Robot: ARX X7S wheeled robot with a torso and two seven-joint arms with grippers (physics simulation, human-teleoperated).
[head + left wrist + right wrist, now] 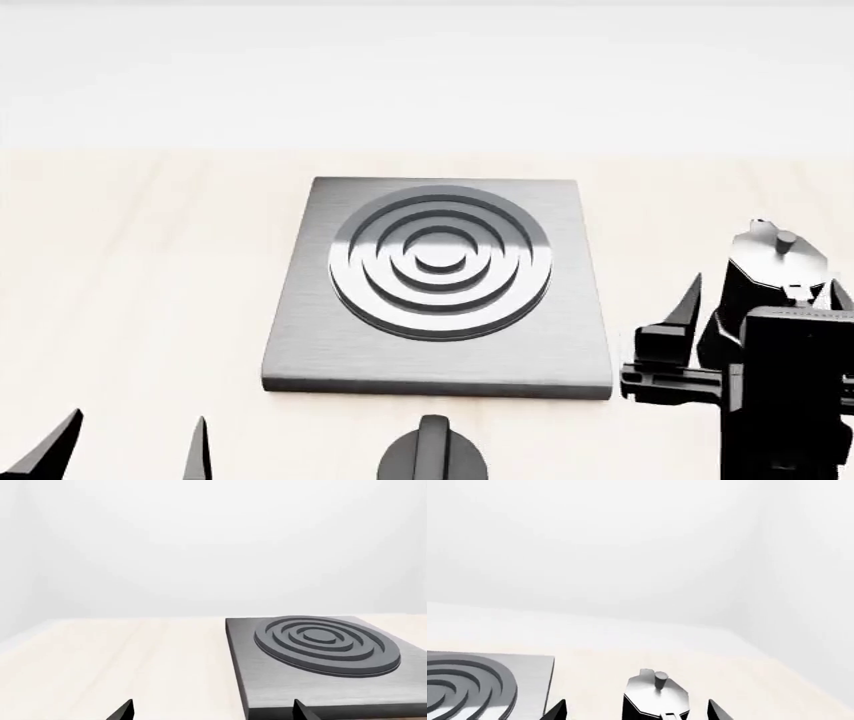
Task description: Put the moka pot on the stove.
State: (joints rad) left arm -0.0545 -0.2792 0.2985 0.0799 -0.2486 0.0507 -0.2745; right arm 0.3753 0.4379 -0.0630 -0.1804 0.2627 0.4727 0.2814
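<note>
Standing on the pale worktop [147, 300], the moka pot [763, 262] is sitting just to the right of the stove [441, 290], apart from its edge and not on it. Its silver-grey lid is catching the light, a small knob is rising from the lid's middle, and the faceted black body below is partly hidden by the right end effector [761, 295]. That end effector is hanging released, its two dark fingers spread to either side of the pot without visibly touching it. Whether anything is inside the pot cannot be told, since the lid is covering it. The stove is lying flat, its raised rings bare. A round black knob [434, 455] is sitting on the worktop just in front of the stove. The left end effector [127, 445] is hovering released over the worktop's near left part, gripping nothing.
</note>
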